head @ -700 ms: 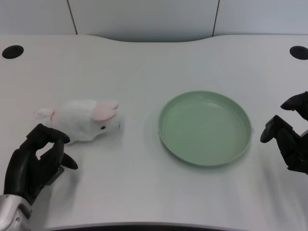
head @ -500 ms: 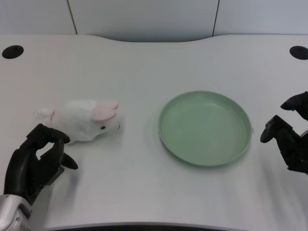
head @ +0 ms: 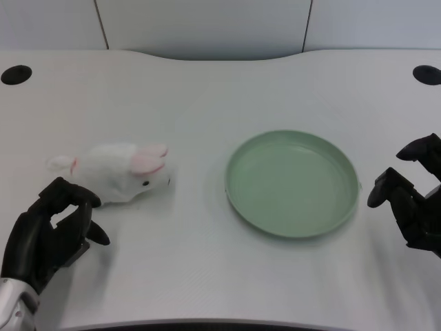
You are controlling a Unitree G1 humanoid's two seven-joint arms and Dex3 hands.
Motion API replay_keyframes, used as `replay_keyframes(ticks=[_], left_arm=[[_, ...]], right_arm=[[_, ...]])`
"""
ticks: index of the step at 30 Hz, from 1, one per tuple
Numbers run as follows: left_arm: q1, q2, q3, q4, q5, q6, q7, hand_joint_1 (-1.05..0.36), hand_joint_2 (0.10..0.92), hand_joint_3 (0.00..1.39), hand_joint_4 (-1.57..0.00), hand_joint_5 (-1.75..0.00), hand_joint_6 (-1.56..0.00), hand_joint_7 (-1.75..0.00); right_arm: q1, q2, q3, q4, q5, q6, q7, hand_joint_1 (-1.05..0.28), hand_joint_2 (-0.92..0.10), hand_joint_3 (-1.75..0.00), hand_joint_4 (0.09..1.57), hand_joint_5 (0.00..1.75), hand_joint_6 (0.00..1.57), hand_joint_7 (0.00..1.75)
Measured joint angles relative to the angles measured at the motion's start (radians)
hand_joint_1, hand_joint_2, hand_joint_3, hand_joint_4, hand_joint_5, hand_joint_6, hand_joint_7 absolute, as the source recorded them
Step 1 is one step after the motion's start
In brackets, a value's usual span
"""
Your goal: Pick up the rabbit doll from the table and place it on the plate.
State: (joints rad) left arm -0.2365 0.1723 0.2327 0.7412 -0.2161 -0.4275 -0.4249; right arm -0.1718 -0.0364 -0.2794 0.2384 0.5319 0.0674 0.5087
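Sitting on the white table [head: 207, 83] at picture left, the rabbit doll [head: 117, 172] lies on its side just above and slightly right of the left hand [head: 48, 231]. Long axis runs roughly left-right: tail end at far left, head and pink ears pointing right toward the plate [head: 238, 186]. Left hand is near the doll's lower left flank; fingertips [head: 86, 200] look very close to the fur, can't tell if touching. Hand holds nothing, its fingers curled inward into a loose claw with a gap inside, not wrapped round the doll.

Left hand is far nearer the doll than the right hand [head: 413, 200], which waits well apart past the plate's right rim, also holding nothing.

Green plate is bare inside and sits right of the doll with open tabletop between them. Nothing lies in that path. Two dark holes at the far table corners are well out of the way.

Judgement: grasp not made yet. Hand likely needs to reach forward and a bit right, then close across the doll's short width, lift, carry right to the plate. Soft body may squash or roll.
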Motion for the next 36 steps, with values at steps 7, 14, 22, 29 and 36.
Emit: replay_keyframes(ticks=[7,14,22,29,36], left_arm=[[0.043,0.126,-0.112,-0.235,0.256,-0.054,0.045,-0.65,0.921,0.34,-0.27,-1.29,-0.29,-0.68],[-0.058,0.249,-0.198,-0.333,0.55,-0.142,0.193,-0.82,0.921,0.28,-0.03,-0.82,-0.18,-0.41],[-0.203,0.355,-0.267,-0.402,0.721,-0.081,0.237,-0.9,0.921,0.19,-0.04,-0.47,-0.21,-0.15],[-0.307,0.373,-0.376,-0.331,0.806,0.013,0.185,-1.02,0.863,0.08,-0.01,-0.19,-0.11,-0.04],[-0.537,0.303,-0.564,-0.033,0.885,0.128,0.081,-1.05,0.844,0.03,0.0,-0.06,-0.07,-0.01]], right_arm=[[0.01,-0.005,0.002,-0.001,-0.003,-0.013,0.004,0.07,-0.14,-1.71,0.65,1.75,0.36,1.66],[0.011,-0.024,-0.012,-0.001,0.0,-0.01,0.005,0.09,-0.14,-1.72,0.65,1.75,0.37,1.67],[0.013,-0.036,-0.013,-0.014,0.0,0.002,-0.006,0.09,-0.15,-1.71,0.61,1.75,0.35,1.67],[0.018,-0.041,-0.022,-0.017,0.011,0.006,-0.001,0.07,-0.13,-1.71,0.65,1.73,0.37,1.66],[0.02,-0.043,-0.025,-0.013,0.015,0.002,0.018,0.06,-0.1,-1.72,0.65,1.73,0.37,1.64]])
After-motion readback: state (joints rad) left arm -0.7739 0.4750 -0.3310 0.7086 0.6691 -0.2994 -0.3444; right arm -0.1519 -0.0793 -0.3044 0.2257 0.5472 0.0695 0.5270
